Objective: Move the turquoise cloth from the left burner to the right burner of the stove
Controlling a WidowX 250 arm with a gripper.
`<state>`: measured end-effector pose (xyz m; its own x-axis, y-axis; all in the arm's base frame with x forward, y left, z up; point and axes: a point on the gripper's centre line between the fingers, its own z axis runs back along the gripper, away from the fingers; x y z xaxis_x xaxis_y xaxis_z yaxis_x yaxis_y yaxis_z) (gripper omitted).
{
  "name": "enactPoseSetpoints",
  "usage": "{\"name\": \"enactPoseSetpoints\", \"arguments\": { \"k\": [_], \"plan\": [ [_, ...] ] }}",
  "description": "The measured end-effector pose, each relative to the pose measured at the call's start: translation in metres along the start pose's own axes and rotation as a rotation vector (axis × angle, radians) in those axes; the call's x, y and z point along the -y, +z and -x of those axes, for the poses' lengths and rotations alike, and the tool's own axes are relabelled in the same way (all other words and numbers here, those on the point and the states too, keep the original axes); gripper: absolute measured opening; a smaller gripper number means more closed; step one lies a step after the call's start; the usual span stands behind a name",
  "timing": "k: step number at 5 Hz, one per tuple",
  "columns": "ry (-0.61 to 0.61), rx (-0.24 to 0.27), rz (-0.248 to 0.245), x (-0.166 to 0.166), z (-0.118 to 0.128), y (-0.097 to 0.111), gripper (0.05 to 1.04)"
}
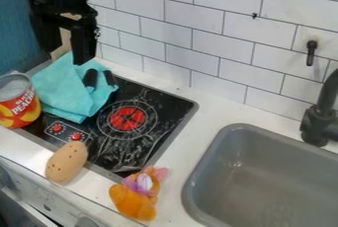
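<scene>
At the far left, a can (20, 106) with a red and yellow label is standing upright beside the stove (163, 114), next to the turquoise cloth (64, 89). Above them, the black end effector (66, 56) is hanging downward in front of the wall, its two fingers standing clearly apart and gripping nothing. The cloth is lying crumpled just below it, covering the stove's back left part, with two small dark pieces (90, 78) showing at its right side. Nearer the front, a brown potato-like object (66, 162) with dark spots is lying aslant over the stove's front edge. Further right, the stove is showing a red burner (127, 118) ringed by pale circles. An orange plush toy (133, 202) with purple and pink parts is resting on the white worktop (173, 158) by the stove's front corner. At the right, a grey sink (228, 164) is sitting in the worktop, a black faucet (318, 125) is rising behind it, and a black hook (310, 54) is jutting from the white tiled wall (221, 48).
</scene>
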<state>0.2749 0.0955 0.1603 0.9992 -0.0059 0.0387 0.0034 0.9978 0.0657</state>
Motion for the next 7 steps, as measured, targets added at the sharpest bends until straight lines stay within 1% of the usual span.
{"name": "enactPoseSetpoints", "arguments": {
  "k": [1,2,3,4,5,6,7],
  "plan": [
    [-0.001,-0.026,0.008,0.0,0.0,-0.008,1.0],
    [0.057,-0.026,0.005,-0.026,-0.014,-0.015,1.0],
    [0.031,-0.01,0.056,-0.055,-0.023,-0.025,1.0],
    [0.078,-0.022,0.038,-0.083,-0.023,-0.039,1.0],
    [0.097,-0.059,0.036,-0.093,-0.025,-0.058,1.0],
    [0.109,-0.03,0.063,-0.1,-0.025,-0.059,1.0],
    [0.104,-0.014,0.104,-0.104,-0.038,-0.063,1.0]
  ]
}}
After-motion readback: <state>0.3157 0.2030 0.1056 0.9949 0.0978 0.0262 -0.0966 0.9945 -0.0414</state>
